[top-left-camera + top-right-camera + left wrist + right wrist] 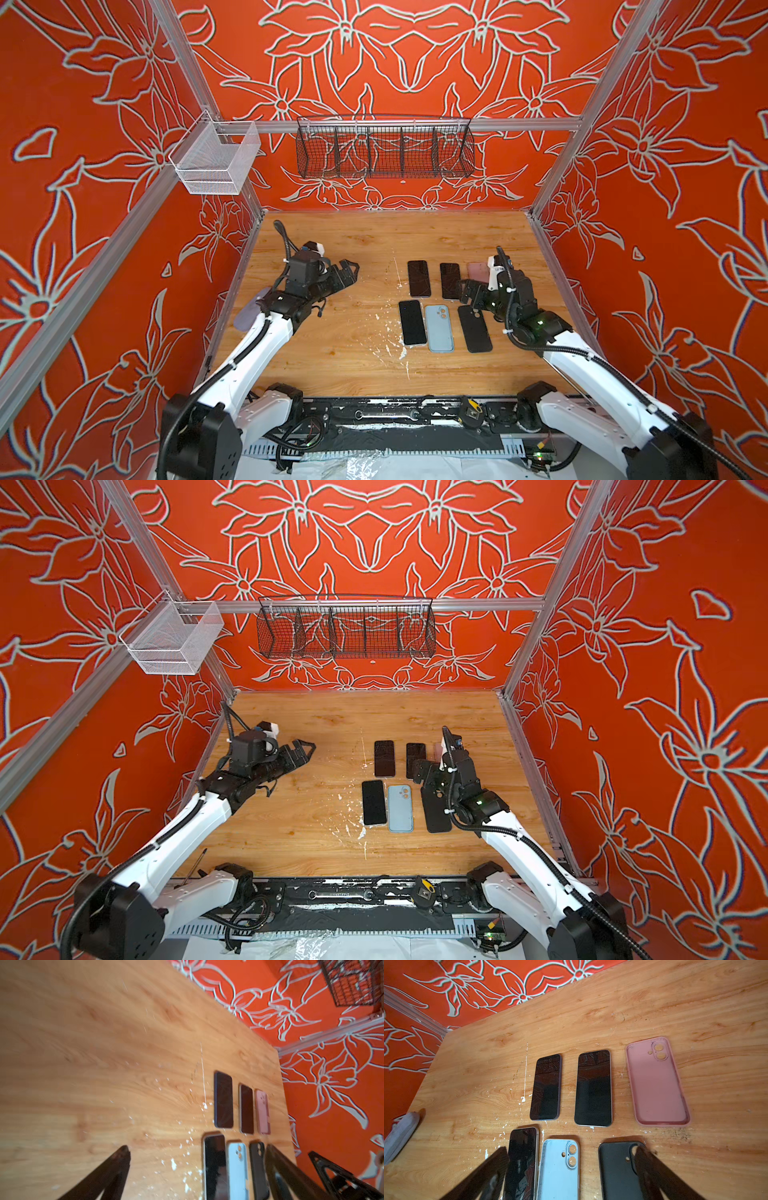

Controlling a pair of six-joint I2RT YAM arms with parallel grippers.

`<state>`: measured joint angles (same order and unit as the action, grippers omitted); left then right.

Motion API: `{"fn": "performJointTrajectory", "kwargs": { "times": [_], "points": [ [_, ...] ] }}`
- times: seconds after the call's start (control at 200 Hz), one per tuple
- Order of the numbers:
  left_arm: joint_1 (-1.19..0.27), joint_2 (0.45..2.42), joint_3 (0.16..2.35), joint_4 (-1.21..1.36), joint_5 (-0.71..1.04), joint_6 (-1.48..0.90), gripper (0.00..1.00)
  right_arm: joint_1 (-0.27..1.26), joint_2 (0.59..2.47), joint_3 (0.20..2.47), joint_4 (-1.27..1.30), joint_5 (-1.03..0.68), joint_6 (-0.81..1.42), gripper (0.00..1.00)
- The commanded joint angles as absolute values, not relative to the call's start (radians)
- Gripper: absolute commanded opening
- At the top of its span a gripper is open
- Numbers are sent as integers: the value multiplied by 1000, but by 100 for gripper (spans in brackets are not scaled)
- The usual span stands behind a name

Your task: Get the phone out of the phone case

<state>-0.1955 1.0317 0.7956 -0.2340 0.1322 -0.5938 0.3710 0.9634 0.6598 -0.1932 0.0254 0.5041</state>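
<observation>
On table (357, 241): phone (593, 1088) near empty pink case (656, 1084) | left gripper (197, 1148) jaws apart, empty | right gripper (571, 1149) jaws apart, empty

Phone (592, 1088) looks glossy, pink case (656, 1084) matt, table (695, 1012) scuffed wood-grain.

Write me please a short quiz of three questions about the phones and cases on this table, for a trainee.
1. True or false: the pink case has a phone inside it.
2. What lies between the near-row phone and the black case? A) the light blue case B) a wire basket C) a wrench
3. How many phones lie screen up in the two rows?
Key: 1 false; 2 A; 3 three.
</observation>
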Motion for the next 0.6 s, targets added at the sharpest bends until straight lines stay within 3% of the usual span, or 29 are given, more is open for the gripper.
{"fn": "performJointTrajectory", "kwargs": {
  "times": [0.0, 0.1, 0.26, 0.48, 0.596],
  "points": [
    [-157, 930, 724, -260, -104, -439, 97, 322, 1035, 748, -199, -6, 417, 98],
    [-109, 876, 605, -101, -219, -390, 97, 268, 1126, 786, -202, -42, 418, 98],
    [-35, 882, 403, 257, -190, -161, 97, 210, 1234, 789, -125, -100, 367, 97],
    [28, 1016, 370, 385, -136, -86, 97, 200, 1294, 780, -82, 140, 109, 98],
    [56, 1115, 369, 447, -118, -103, 97, 200, 1274, 644, 140, 259, 17, 97]
  ]
}}
